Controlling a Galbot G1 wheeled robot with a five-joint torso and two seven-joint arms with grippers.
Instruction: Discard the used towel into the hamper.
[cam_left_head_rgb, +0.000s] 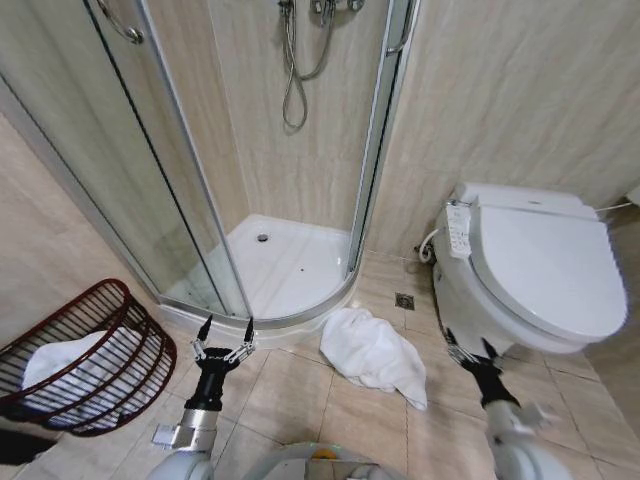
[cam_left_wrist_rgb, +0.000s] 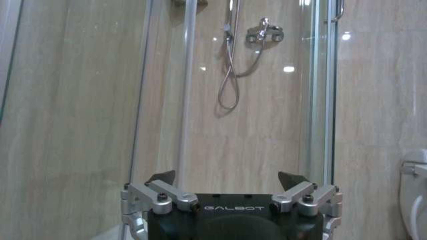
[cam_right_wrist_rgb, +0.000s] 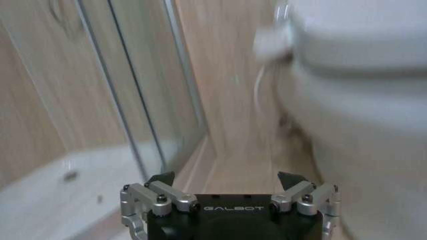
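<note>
A white used towel (cam_left_head_rgb: 373, 354) lies crumpled on the tiled floor in front of the shower step. The hamper (cam_left_head_rgb: 135, 365), a dark reddish-brown wire basket, stands at the left against the wall with a white cloth (cam_left_head_rgb: 58, 362) inside it. My left gripper (cam_left_head_rgb: 228, 326) hangs open between the hamper and the towel, pointing at the shower; in the left wrist view this gripper (cam_left_wrist_rgb: 227, 180) holds nothing. My right gripper (cam_left_head_rgb: 468, 342) is open to the right of the towel, beside the toilet, and stands just as empty in the right wrist view (cam_right_wrist_rgb: 227, 180).
A white toilet (cam_left_head_rgb: 540, 260) with a side control panel fills the right. The corner shower has a raised white tray (cam_left_head_rgb: 290, 265) and glass doors (cam_left_head_rgb: 150, 170). A floor drain (cam_left_head_rgb: 404, 300) sits between shower and toilet. Bare tiles lie around the towel.
</note>
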